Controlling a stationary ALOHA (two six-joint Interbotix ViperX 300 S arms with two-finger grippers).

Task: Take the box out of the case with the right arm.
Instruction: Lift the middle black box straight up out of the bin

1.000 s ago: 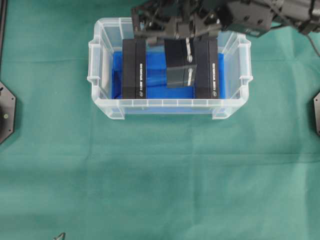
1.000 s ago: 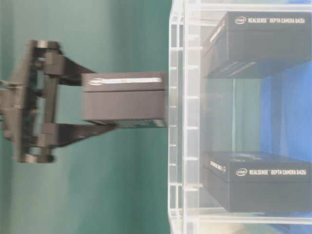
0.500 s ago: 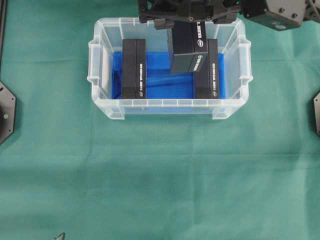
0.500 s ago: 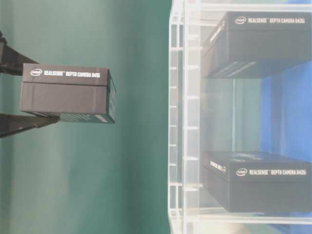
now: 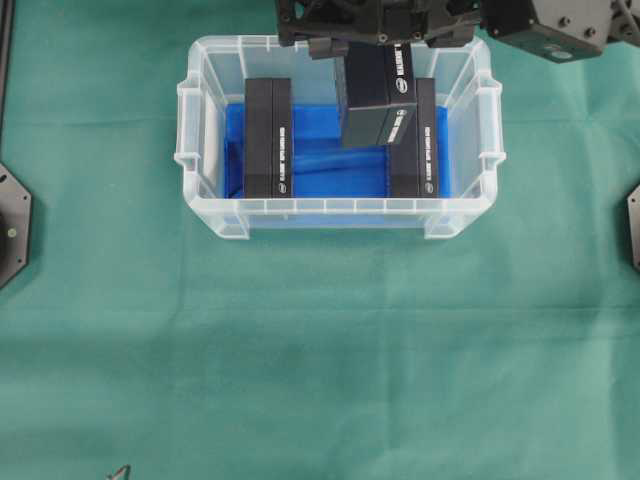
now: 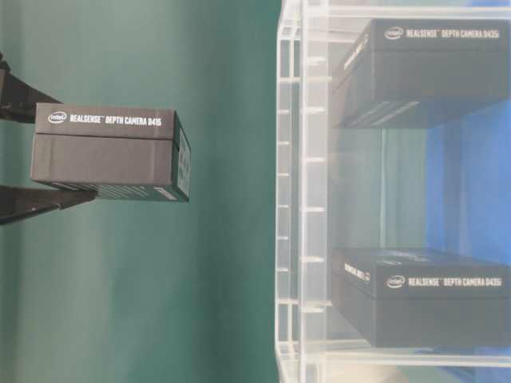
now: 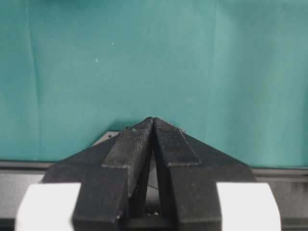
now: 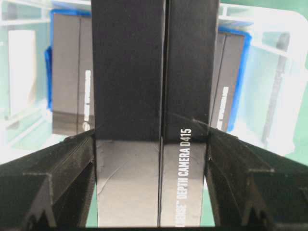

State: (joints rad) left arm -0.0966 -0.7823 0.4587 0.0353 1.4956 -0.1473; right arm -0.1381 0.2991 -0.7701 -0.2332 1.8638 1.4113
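Observation:
The case (image 5: 200, 130) is a clear bin with a blue floor at the top middle of the green cloth. My right gripper (image 5: 378, 45) is shut on a black box (image 5: 375, 95) and holds it lifted above the case's rim. From table level the held box (image 6: 108, 155) hangs well apart from the case wall (image 6: 291, 199), with a finger on each side. In the right wrist view both fingers (image 8: 57, 163) press the sides of the box (image 8: 151, 96). My left gripper (image 7: 153, 120) is shut and empty over bare cloth.
Two more black boxes stay in the case, one at the left (image 5: 268, 135) and one at the right (image 5: 415, 150), under the held box's right side. Black mounts (image 5: 12, 225) sit at the left and right edges of the cloth.
A second ago the box was already out of the case, just above the rim. The right gripper has since raised it further above the rim. Over the last half second it has barely moved.

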